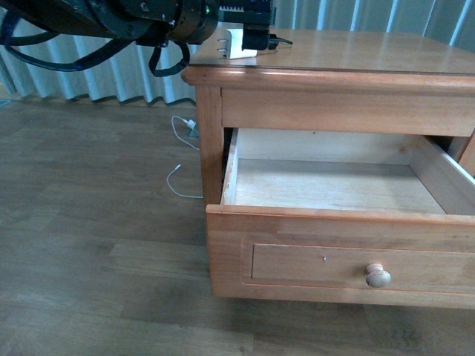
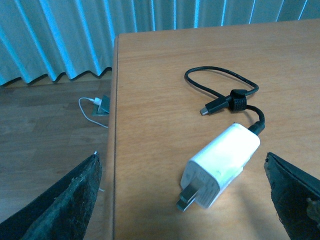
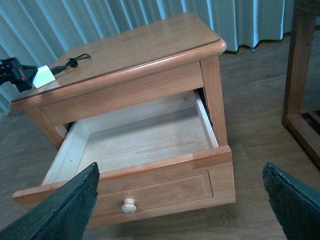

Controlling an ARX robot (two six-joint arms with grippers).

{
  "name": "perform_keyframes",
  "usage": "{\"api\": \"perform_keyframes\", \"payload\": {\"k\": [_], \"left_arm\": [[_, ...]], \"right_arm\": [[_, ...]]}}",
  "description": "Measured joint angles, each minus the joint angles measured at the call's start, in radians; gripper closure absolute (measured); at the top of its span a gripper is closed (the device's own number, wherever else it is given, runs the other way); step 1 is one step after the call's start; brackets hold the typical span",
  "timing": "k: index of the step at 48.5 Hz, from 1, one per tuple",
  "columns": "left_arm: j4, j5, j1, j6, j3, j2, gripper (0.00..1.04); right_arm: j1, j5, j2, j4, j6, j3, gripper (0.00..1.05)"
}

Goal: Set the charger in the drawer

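My left gripper [image 2: 181,159] is spread wide over the surface [image 2: 150,100], and I see both fingers [image 2: 70,200] clear of everything, so it grasps nothing. The charger [image 2: 225,162] lies flat between those fingers, touching neither, with its prongs pointing back toward the gripper and its black cable [image 2: 220,82] looped on the side away from it, bundled by a strap. In the front view the charger [image 1: 239,44] sits near the surface's corner, right at the left gripper [image 1: 256,31]. My right gripper [image 3: 180,167] is also released, fingers [image 3: 65,210] far apart, holding nothing; it hangs in front of and above the drawer [image 3: 145,140]. The drawer [image 1: 334,185] is pulled out below the surface, its pale inside bare, its knob [image 1: 378,276] on the front panel. Beyond the left gripper, past the surface's edge, a thin white cable [image 2: 90,107] lies on the floor.
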Motion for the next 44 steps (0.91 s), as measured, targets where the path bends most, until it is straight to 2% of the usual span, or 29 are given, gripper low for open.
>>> {"api": "perform_keyframes", "payload": {"k": [12, 32, 44], "left_arm": [[-0.053, 0.029, -0.018, 0.002, 0.183, 0.144, 0.06], [-0.105, 0.028, -0.024, 0.008, 0.272, 0.201, 0.07], [-0.141, 0.029, -0.034, 0.008, 0.295, 0.211, 0.58]], "right_arm": [[0.0, 0.0, 0.0, 0.0, 0.0, 0.0, 0.08], [0.0, 0.0, 0.0, 0.0, 0.0, 0.0, 0.08], [0.0, 0.0, 0.0, 0.0, 0.0, 0.0, 0.08]]}}
